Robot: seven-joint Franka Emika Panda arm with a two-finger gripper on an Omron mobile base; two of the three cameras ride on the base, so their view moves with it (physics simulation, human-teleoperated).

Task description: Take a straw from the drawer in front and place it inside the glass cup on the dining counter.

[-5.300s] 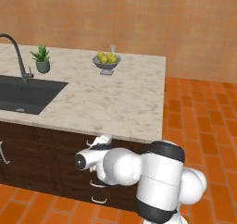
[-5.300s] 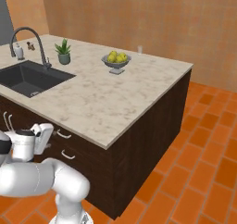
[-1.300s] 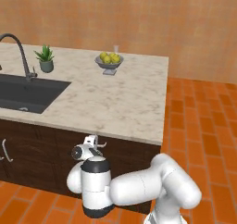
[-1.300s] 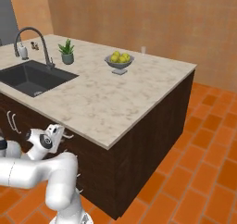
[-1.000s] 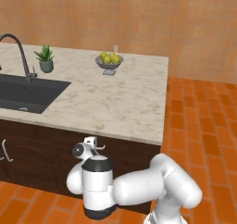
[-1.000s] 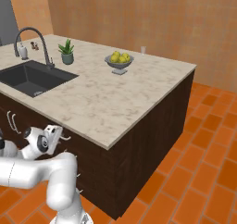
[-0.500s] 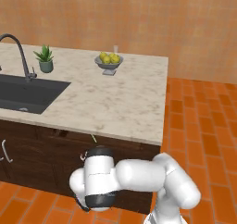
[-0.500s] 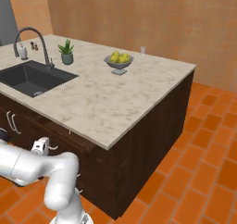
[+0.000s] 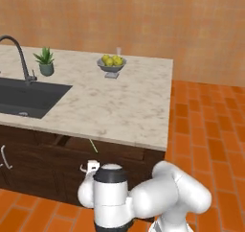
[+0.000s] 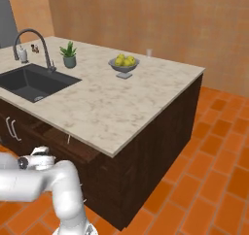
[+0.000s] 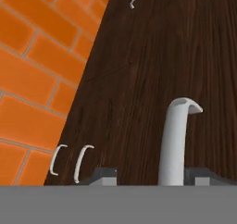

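Orange brick floor and an orange wall around a beige marble-patterned tabletop (image 9: 119,111) over dark-brown wooden cabinets. Toward its far edge, a grey footed bowl of lemons (image 9: 111,65), with a small clear glass cup (image 9: 118,51) just behind it. Also a small potted green plant (image 9: 45,61), a dark sink (image 9: 24,97) and a curved grey faucet (image 9: 19,53). Under the near edge, a dark-brown wooden drawer (image 9: 103,152) pulled open, a thin light-green straw (image 9: 93,146) lying inside it. In the hand view, gripper (image 11: 150,177) close against the drawer's front, a curved silver handle (image 11: 177,140) rising between the two dark tips; spread apart or pinching that handle, cannot tell.
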